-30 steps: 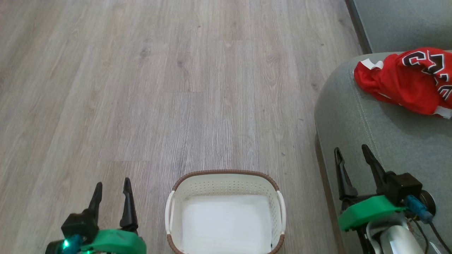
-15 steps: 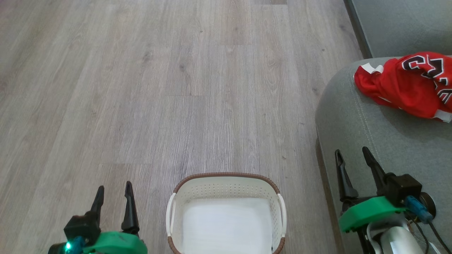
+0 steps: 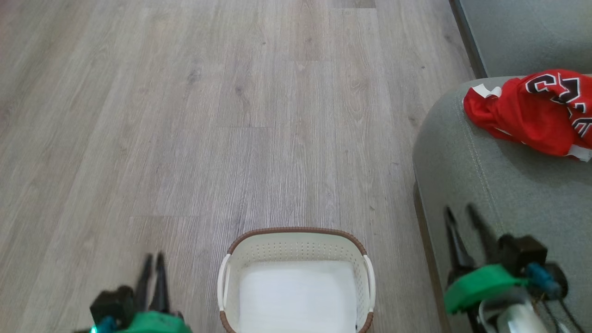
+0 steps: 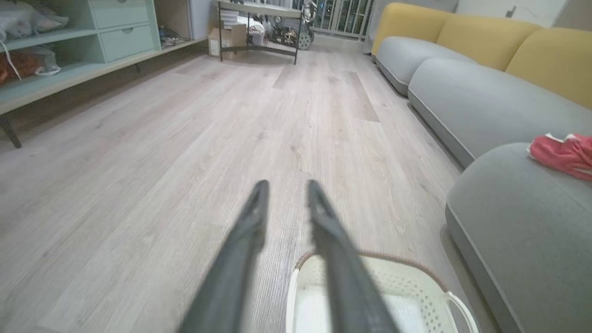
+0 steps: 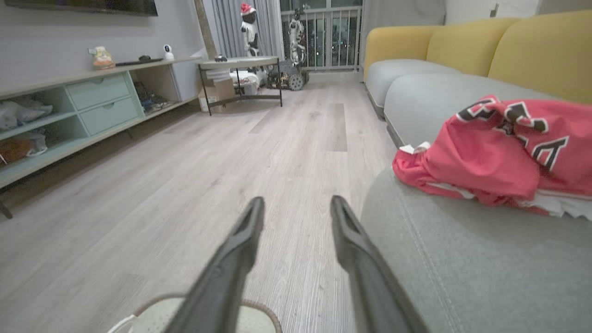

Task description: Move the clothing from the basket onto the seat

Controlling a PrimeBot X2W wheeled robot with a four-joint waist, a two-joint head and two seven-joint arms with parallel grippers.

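You have the bright red sports clothing with black-and-white numbers [image 3: 532, 115] lying bunched on the large grey-green fabric seat cushion [image 3: 485, 185]. It is well apart from the small cream perforated plastic basket with the brown rim [image 3: 296, 230], which stands on the pale wood-plank floor [image 3: 231, 115] just beside the cushion's front. Whether the red heap is one garment or two, you cannot tell from here.

The basket's white bottom shows bare, though its near end is cut off at the head view's lower edge.

Your left gripper [image 3: 154, 255] hangs over the floor to the left of the basket, fingers a narrow gap apart with nothing between them. Your right gripper [image 3: 459, 209] hovers over the cushion's near edge, fingers spread a little wider, also empty.

By my reading the transfer looks finished, or close to it. The next move calls for a look into the basket's hidden near end. If that is bare, draw both arms back to rest without brushing the clothing.
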